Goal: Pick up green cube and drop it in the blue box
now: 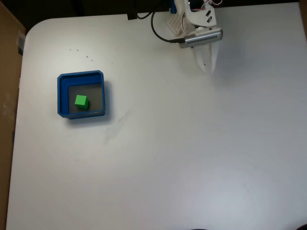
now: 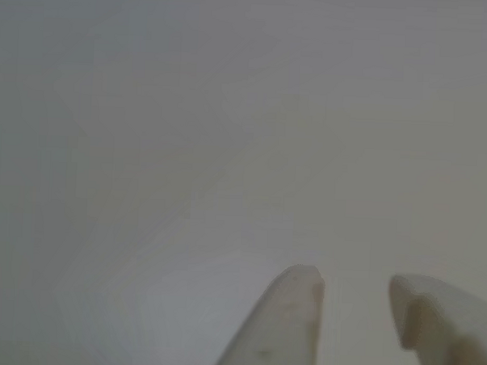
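Note:
The green cube (image 1: pixel 81 101) lies on the grey floor inside the blue box (image 1: pixel 61 96), at the left of the table in the fixed view. My white gripper (image 1: pixel 207 67) hangs far off at the top of that view, pointing mostly sideways over bare table. In the other view its two fingertips (image 2: pixel 304 286) rise from the bottom edge with a narrow gap between them, so the gripper (image 2: pixel 354 286) is nearly closed and holds nothing.
A black cable (image 1: pixel 158 29) loops on the table beside the arm's base at the top edge. A brown board (image 1: pixel 7 72) borders the white table (image 1: pixel 192 153) on the left.

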